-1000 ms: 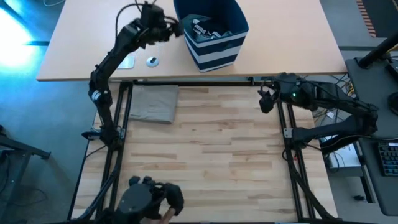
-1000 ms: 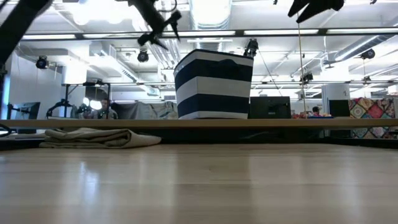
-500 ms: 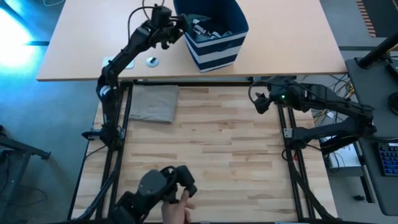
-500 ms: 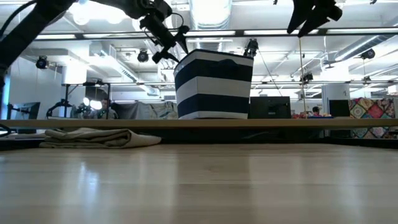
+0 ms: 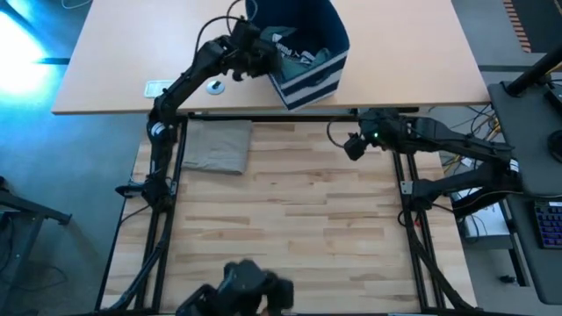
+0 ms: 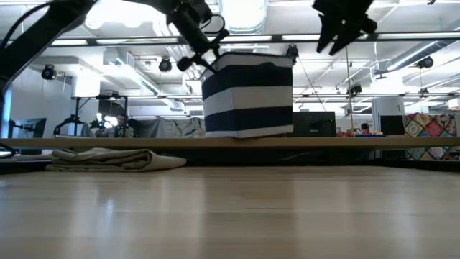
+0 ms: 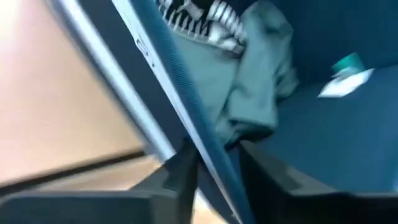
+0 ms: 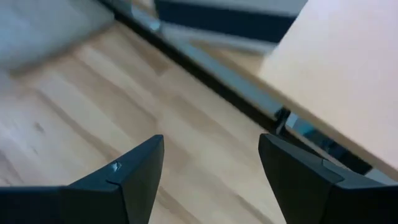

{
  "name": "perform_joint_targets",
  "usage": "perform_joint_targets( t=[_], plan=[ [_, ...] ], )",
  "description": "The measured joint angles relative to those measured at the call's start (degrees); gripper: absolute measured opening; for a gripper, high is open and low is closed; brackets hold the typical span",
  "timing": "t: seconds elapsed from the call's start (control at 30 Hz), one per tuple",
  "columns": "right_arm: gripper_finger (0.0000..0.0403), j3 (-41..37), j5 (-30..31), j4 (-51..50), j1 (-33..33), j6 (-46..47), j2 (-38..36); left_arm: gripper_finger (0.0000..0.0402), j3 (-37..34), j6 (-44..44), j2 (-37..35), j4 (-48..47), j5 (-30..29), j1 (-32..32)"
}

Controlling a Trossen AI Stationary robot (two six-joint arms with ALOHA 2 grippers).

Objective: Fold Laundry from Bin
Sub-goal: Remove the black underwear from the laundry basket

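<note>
One left gripper (image 5: 266,60) pinches the bin (image 5: 309,53) wall.

— Can we read any wording here?

— We can. White marks show on a dark garment (image 7: 198,17) inside the bin (image 5: 309,77), and they read PUMA.

— And the small pale tag (image 7: 346,84) deeper in the bin?

— Too blurred for us; no label, brand or number reads on it.
</note>
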Motion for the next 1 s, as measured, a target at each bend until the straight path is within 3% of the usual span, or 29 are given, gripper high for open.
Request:
perform_joint_targets(
  t=[0.13,0.2,0.33,0.5,0.6,0.8,1.0],
  plan=[
    [0.0258,8.0,0.0,1.5,-1.9,-1.1,1.6,0.0021,-1.7,5.3,-3.2,-10.6,-0.3,-2.0],
    [0.0258,11.9,-1.4,4.4,-3.6,-3.3,2.8,0.0007,-1.7,7.4,-4.2,-15.7,-0.7,-2.9],
    [0.0258,18.6,-7.7,11.5,-8.6,-4.2,6.4,0.0026,-1.7,8.5,-5.2,-16.3,-1.9,-4.4],
    [0.0258,23.3,-7.8,7.1,-14.7,0.5,11.9,0.0052,-2.1,8.8,-5.1,-12.7,-4.3,-7.8],
    [0.0258,23.0,-10.3,1.2,-16.0,0.4,14.2,0.0058,-3.4,9.1,-5.2,-13.5,-7.2,-10.4],
    [0.0258,17.8,-30.4,-3.4,-11.7,-13.7,16.0,0.0052,-4.9,13.0,-2.6,-11.1,-8.8,-11.6],
    [0.0258,8.7,-31.4,-2.0,-6.4,-25.0,16.9,0.0040,-4.6,19.0,0.1,-7.6,-11.3,-11.5]
  ],
)
